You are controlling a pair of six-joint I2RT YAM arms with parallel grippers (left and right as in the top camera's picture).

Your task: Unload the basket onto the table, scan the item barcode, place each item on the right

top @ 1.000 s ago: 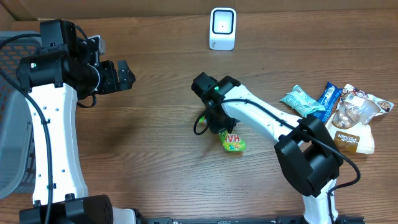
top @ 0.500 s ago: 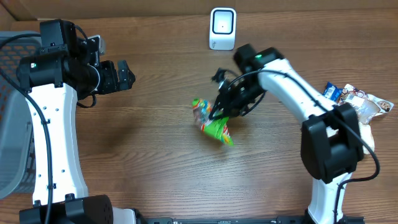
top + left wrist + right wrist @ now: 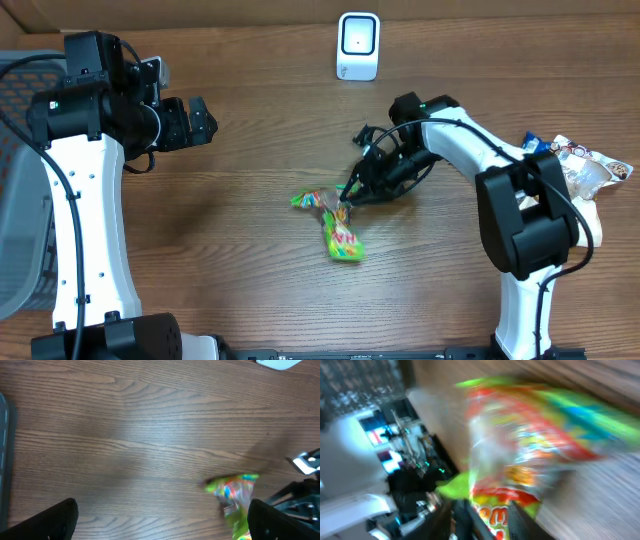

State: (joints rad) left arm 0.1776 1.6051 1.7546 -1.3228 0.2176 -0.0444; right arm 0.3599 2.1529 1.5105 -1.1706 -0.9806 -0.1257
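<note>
The item is a green, red and yellow candy bag [image 3: 336,225], bent and in the air above mid-table; it is blurred in the left wrist view [image 3: 237,497]. My right gripper [image 3: 349,197] is at the bag's upper end. In the right wrist view the blurred bag [image 3: 535,445] fills the frame and its lower end sits between my parted fingers [image 3: 520,521]; the gripper [image 3: 487,522] is open. The white scanner [image 3: 358,45] stands at the table's far edge, well beyond the bag. My left gripper [image 3: 200,122] hangs open and empty above the left side [image 3: 160,527].
Several snack packs [image 3: 560,180] lie at the right edge of the table. A grey basket [image 3: 15,200] stands off the left side, its rim showing in the left wrist view [image 3: 2,450]. The right arm's cables [image 3: 375,150] loop near the gripper.
The right gripper lifted the bag off the table and swung it up toward the scanner; now the bag is lower and to the left, and the jaws have parted. Left arm unmoved.
</note>
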